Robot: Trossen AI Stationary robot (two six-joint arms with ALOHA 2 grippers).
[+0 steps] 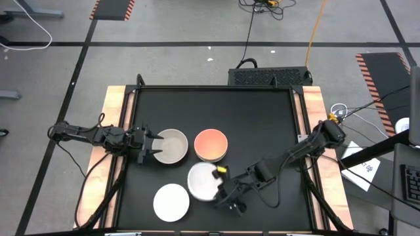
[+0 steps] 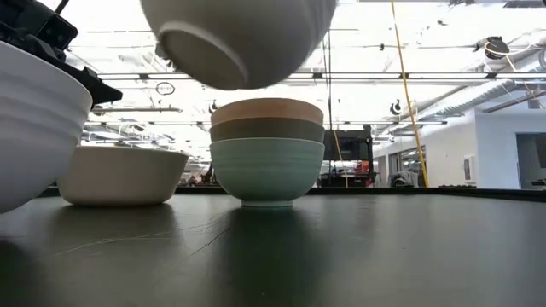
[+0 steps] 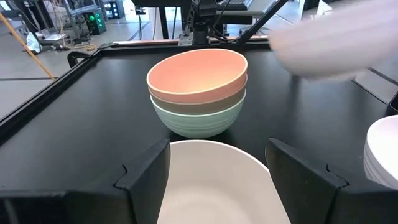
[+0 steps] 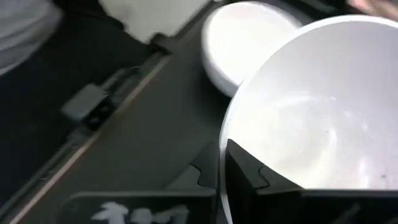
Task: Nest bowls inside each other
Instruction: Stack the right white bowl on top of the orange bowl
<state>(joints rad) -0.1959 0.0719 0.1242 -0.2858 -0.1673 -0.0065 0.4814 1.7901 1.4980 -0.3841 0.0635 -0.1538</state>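
I have the right gripper (image 1: 220, 188) pinching the rim of a white bowl (image 1: 202, 181), lifted at the table's six o'clock; it seems light, stiff and slick, so rim grips suit. A second white bowl (image 1: 171, 202) sits at seven. My left gripper (image 1: 151, 147), fingers wide, flanks the beige-grey bowl (image 1: 171, 145) at nine. The salmon-orange bowl (image 1: 210, 144) tops olive-grey (image 2: 267, 130) and ribbed mint green (image 2: 267, 169) at centre.

A three-bowl stack stands upright on the black table: the salmon-orange bowl (image 1: 210, 144) nested in the olive-grey bowl (image 2: 267, 130), both inside the ribbed mint green bowl (image 2: 267, 170). Just left of that stack sits the beige-grey bowl (image 1: 171, 145), upright. In front of the stack, one white bowl (image 1: 203, 181) hangs tilted in the air, clear of the table. The other white bowl (image 1: 171, 201) rests front-left of the stack.
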